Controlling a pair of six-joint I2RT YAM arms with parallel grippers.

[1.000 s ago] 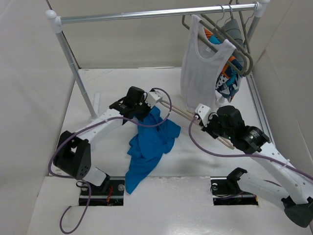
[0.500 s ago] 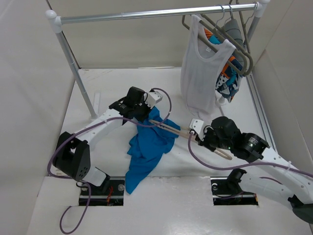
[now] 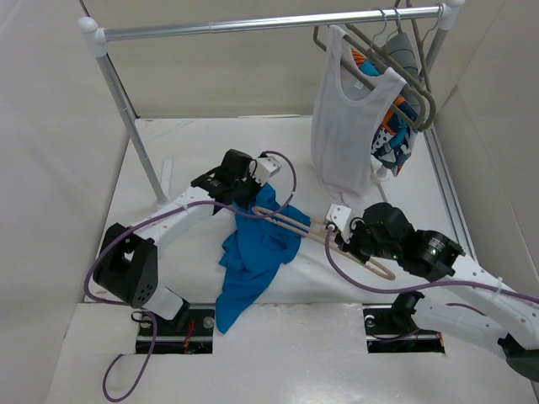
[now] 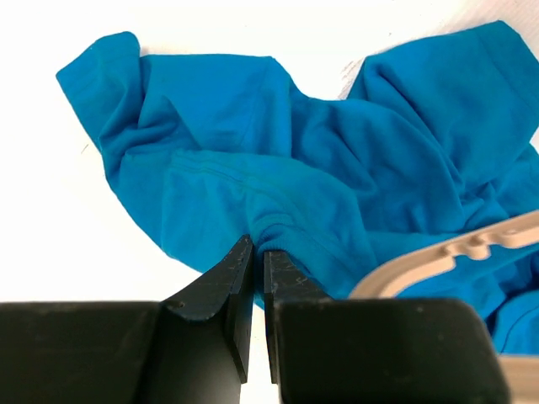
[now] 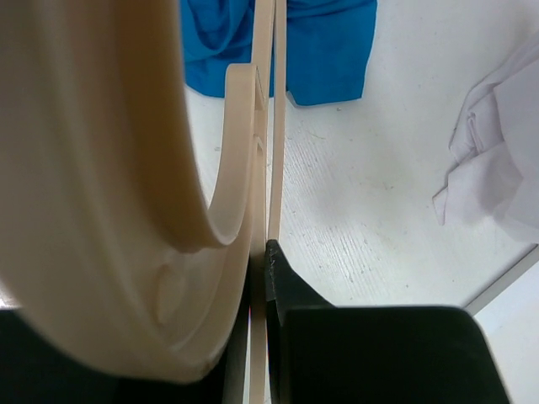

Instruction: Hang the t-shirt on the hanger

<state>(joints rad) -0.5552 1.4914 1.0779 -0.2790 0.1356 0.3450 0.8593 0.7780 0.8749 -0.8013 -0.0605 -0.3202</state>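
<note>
Low and central in the top view, the turquoise t-shirt lies crumpled in soft folds on the white painted table. The left gripper sits at the shirt's upper edge. Only the left wrist view shows its black jaws pinched nearly together on a stitched hem fold. The pale beige plastic hanger, thin and smooth, slants from over the cloth's right side to the right gripper. The right wrist view alone shows that gripper clamped on the hanger's slim bars, the curved hook looming at the left. Farther off, upper right, a white sleeveless top hangs on a grey hanger from a shiny metal rail.
</note>
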